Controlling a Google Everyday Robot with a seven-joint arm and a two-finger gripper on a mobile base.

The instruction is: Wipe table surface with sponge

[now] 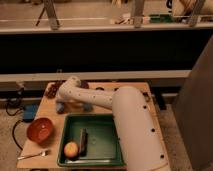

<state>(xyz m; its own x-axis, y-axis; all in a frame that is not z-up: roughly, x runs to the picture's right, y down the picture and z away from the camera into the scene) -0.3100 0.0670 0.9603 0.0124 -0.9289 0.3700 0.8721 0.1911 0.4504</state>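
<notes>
The table surface (50, 112) is a light tan wooden top. My white arm (100, 99) reaches from the lower right across to its back left part. The gripper (64, 103) hangs from the wrist, low over the wood beside the green tray (100, 131). A yellowish patch with bluish ends (75, 105) shows under the forearm. It may be the sponge, but I cannot tell, since the arm covers most of it.
The green tray holds a dark oblong object (83, 140) and a round orange fruit (71, 149). A red bowl (40, 129) and a fork (34, 155) lie at the front left. A dark reddish cluster (52, 91) sits at the back left corner.
</notes>
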